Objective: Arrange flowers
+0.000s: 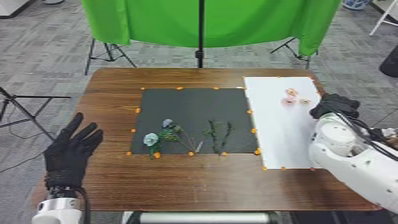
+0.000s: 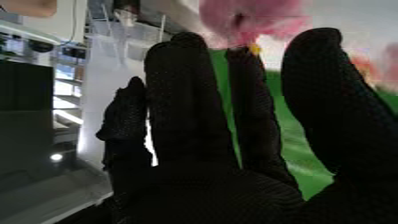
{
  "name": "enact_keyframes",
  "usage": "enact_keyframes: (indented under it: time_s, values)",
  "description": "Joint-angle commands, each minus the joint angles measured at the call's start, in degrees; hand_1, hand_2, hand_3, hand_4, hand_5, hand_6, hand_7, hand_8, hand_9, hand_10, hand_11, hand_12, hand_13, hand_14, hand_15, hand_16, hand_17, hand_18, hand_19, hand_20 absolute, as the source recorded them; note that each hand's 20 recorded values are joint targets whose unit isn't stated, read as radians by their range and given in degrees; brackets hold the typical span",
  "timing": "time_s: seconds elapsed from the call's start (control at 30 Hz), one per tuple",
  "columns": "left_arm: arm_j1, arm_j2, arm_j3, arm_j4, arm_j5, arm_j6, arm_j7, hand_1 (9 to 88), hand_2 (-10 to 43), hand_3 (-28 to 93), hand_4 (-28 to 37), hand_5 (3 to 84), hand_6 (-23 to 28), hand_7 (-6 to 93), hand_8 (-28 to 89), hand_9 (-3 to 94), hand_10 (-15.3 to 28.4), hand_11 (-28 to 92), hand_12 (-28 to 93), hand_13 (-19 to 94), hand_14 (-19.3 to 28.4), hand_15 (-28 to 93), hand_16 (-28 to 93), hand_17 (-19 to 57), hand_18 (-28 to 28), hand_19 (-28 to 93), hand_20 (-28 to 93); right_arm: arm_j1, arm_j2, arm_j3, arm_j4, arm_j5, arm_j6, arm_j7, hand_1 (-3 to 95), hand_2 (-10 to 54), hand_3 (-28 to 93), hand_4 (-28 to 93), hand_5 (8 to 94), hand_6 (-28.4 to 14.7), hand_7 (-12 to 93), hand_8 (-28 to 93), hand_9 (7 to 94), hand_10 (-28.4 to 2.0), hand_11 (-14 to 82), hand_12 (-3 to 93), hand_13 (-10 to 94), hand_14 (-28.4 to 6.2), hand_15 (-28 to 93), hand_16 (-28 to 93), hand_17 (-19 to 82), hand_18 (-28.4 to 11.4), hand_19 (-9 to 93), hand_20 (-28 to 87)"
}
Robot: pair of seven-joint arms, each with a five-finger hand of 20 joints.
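In the head view, my right hand [image 1: 338,105] is at the right edge of the white sheet [image 1: 280,135], beside small pink flowers [image 1: 289,101] lying on it. In the right wrist view, my right hand [image 2: 191,115] is open, its fingers straight, with a large pink flower [image 2: 240,17] by the fingertips; whether they touch I cannot tell. An orange-pink flower [image 2: 362,65] is partly behind the thumb. The dark mat [image 1: 187,107] holds a pale blue flower [image 1: 151,139], a greyish flower [image 1: 168,123] and green stems [image 1: 211,132]. My left hand [image 1: 69,155] is open left of the mat.
Small orange pieces [image 1: 156,155] line the edges of the mat and sheet on the brown wooden table [image 1: 187,185]. Beyond the table's far edge hang a green cloth [image 1: 151,22] and a black stand pole [image 1: 201,35].
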Motion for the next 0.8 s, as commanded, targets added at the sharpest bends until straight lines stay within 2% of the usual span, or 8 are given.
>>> enact_keyframes:
  time_s: [0.03,0.1,0.17,0.3,0.53,0.7,0.8]
  values:
    - [0.6,-0.31,0.15,0.17,-0.29,0.35,-0.33,18.6,7.4,80,-28.3,34.0,6.7,7.6,-8,31.6,19.3,23,11,20,27.1,54,-10,-8.1,28.4,57,3,1.7,-1.5,-1.0,1.9,1.9,-4.8,-0.8,41.2,-9.5,79,-28,61.2,2.9,18,-14,66.2,-13.1,27.9,15.4,58,-10.7,74,15,21,-23.6,82,51]
    - [0.5,-0.32,0.16,0.20,-0.34,0.33,-0.49,18.6,7.4,80,-28.3,34.0,6.7,7.6,-8,31.6,19.3,23,11,20,27.1,54,-10,-8.1,28.4,57,3,1.5,-1.5,-1.9,2.2,0.4,-3.7,-0.8,44.7,-9.5,77,-28,65.8,3.1,19,-12,70.8,-11.0,25.9,18.2,61,-9.2,72,17,22,-23.1,83,51]
    - [0.7,-0.43,0.11,0.10,-0.24,0.39,-0.58,18.6,7.4,80,-28.3,34.0,6.7,7.6,-8,31.6,19.3,23,11,20,27.2,54,-10,-8.1,28.4,57,3,0.8,-1.3,-2.2,2.1,-0.6,-2.1,-1.2,52.5,-9.5,68,-28,73.2,2.6,22,-4,80.2,-8.1,14.9,29.1,64,-6.1,69,25,24,-22.0,84,49]
    - [0.8,-0.77,-0.19,-0.01,0.05,0.22,-1.17,18.5,7.5,80,-28.3,34.0,6.7,7.7,-8,31.6,19.3,23,11,20,27.2,54,-10,-8.1,28.4,57,3,-3.2,-0.8,1.0,0.5,-3.8,3.6,-1.2,60.4,-9.5,65,-28,83.2,2.7,24,1,90.8,-4.3,12.7,36.5,72,-2.2,65,30,30,-20.2,86,47]
    - [1.2,-1.08,-1.08,-0.29,0.48,0.16,-2.14,18.6,7.5,80,-28.3,34.0,6.8,7.6,-8,31.6,19.4,23,11,20,27.2,54,-10,-8.1,28.4,57,3,-9.9,0.3,7.7,-9.1,-10.1,13.2,-2.0,61.6,-9.5,67,-28,86.0,1.6,22,2,93.0,-4.4,12.6,37.0,75,-1.9,64,32,32,-21.1,87,47]
    - [1.3,-1.14,-1.35,-0.44,0.71,-0.01,-2.66,18.6,7.5,80,-28.3,34.0,6.8,7.6,-8,31.6,19.3,23,11,20,27.2,54,-10,-8.1,28.4,57,3,-9.2,-2.2,6.0,-16.9,-13.1,15.2,-7.4,61.0,-9.5,68,-28,86.6,1.3,22,3,93.4,-4.4,12.5,37.3,76,-2.0,64,33,32,-21.3,87,47]
    - [1.2,-0.92,-1.22,-0.33,0.47,-0.04,-2.07,18.6,7.5,80,-28.3,34.0,6.8,7.6,-8,31.6,19.4,23,11,20,27.1,54,-10,-8.1,28.4,57,3,-4.8,-5.7,1.0,-19.3,-12.3,15.1,-11.9,60.4,-9.5,70,-28,86.8,1.2,21,3,93.4,-4.5,12.4,37.4,76,-2.1,64,33,33,-21.3,87,47]
